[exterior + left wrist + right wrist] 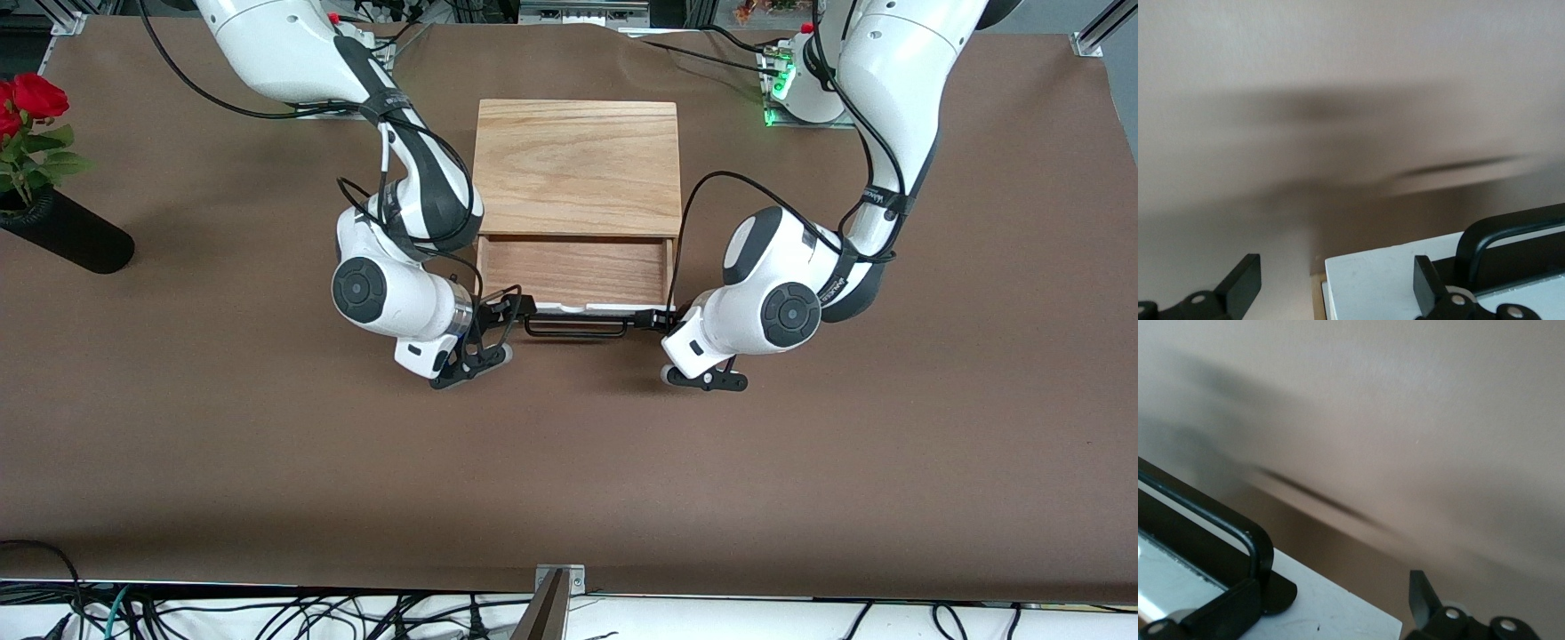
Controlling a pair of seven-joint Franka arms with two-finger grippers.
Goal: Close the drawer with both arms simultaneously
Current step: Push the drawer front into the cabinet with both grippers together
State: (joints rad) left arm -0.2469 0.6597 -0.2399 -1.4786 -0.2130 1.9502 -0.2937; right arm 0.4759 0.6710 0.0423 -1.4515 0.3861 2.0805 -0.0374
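At drawer [573, 271] front, 6 o'clock of box [578, 169] | right gripper [511, 307] sat at 9 o'clock end, left gripper [653, 318] at 3, both spread, holding nothing | we feared uneven push = skewed, jammed drawer

- The drawer [573, 271] juts from its box [577, 167] at 6 o'clock.
- Left gripper [656, 318] at the front panel's 3 o'clock end, right gripper [517, 307] at 9.

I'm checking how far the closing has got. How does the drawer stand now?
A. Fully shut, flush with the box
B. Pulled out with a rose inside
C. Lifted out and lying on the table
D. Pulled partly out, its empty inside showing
D: the drawer sticks out of the box toward the front camera, showing its bare wooden floor.
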